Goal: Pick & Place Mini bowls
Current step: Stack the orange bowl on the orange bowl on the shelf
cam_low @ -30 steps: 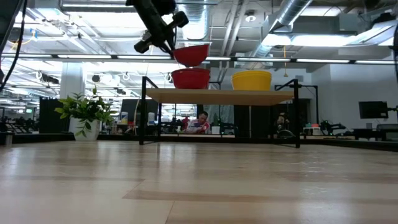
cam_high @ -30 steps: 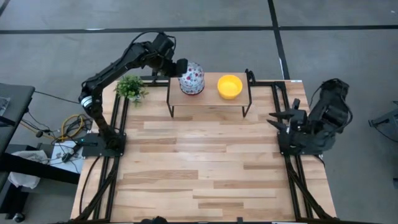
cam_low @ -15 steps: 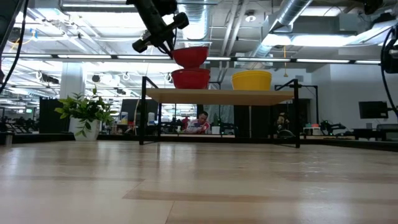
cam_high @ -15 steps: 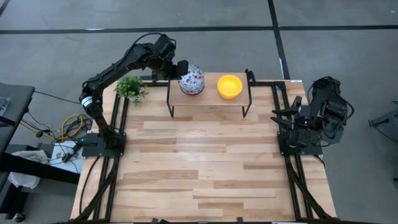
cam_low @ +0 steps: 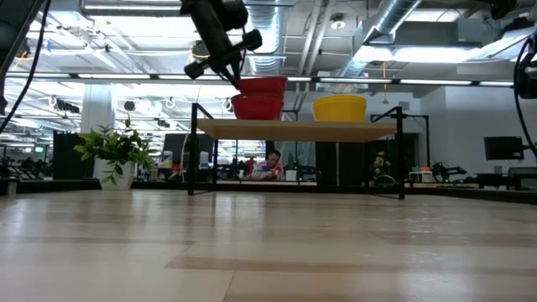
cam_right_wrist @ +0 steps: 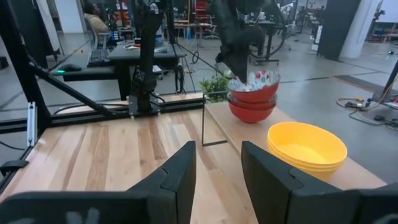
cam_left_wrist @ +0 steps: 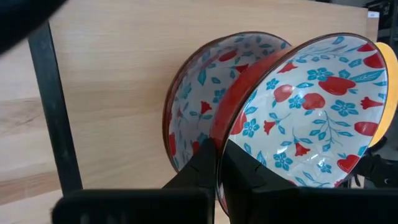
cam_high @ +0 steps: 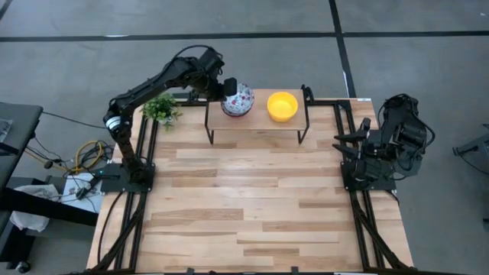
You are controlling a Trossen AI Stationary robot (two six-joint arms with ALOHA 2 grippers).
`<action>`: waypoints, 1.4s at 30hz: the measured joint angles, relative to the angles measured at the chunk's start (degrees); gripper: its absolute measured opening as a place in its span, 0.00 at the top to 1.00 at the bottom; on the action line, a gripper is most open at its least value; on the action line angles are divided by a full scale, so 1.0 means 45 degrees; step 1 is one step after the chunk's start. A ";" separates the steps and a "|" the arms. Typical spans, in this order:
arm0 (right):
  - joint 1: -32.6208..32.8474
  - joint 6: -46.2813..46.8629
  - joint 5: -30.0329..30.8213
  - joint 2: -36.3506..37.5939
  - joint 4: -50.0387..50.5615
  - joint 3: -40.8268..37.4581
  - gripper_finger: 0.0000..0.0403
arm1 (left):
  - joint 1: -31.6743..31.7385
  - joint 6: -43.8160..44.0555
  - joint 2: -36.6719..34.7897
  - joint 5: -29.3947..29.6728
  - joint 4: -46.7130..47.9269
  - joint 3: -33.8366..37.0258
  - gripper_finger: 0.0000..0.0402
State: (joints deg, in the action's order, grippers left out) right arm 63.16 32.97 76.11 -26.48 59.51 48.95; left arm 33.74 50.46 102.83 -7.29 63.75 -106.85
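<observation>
Floral bowl [cam_high: 238,99] lower, nearly nested now.

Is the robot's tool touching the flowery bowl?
Touching. The left wrist view shows the left tool shut on the rim of the upper flowery bowl.

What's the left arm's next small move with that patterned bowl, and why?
Probably lower it a little further, then let go. The left gripper is pinched on the rim of the upper patterned bowl, which sits tilted, only partly nested in the one below on the shelf.
</observation>
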 joint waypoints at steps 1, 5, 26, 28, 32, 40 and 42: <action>0.0000 0.0000 -0.0051 0.0000 0.0000 0.0000 0.71 | 0.0000 0.0000 0.0057 0.0000 -0.0005 0.0000 0.98; 0.0000 0.0000 -0.0129 0.0000 -0.0003 0.0000 0.71 | 0.0019 0.0000 0.0057 -0.0006 -0.0063 -0.0005 0.98; -0.0001 0.0005 -0.0305 0.0000 0.0000 0.0000 0.71 | 0.0222 0.0233 0.0003 0.0290 0.0260 -0.0005 0.98; -0.0003 0.0003 -0.0302 0.0000 0.0000 0.0000 0.71 | 0.0253 0.0233 0.0004 0.0294 0.0470 -0.0005 0.98; 0.0000 0.0005 -0.0305 0.0000 -0.0005 0.0000 0.71 | 0.0239 0.0242 0.0094 0.0325 0.0595 -0.0005 0.98; -0.0001 0.0004 -0.0300 0.0000 0.0000 0.0000 0.71 | 0.0238 0.0330 0.0096 0.0325 0.0636 -0.0005 0.98; -0.0002 0.0005 -0.0300 0.0000 -0.0005 0.0000 0.71 | 0.0201 0.0346 0.0172 0.0290 0.0639 -0.0005 0.98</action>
State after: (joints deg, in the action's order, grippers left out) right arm 63.15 32.99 74.76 -26.48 59.48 48.95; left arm 34.64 52.01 103.61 -5.98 66.62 -106.87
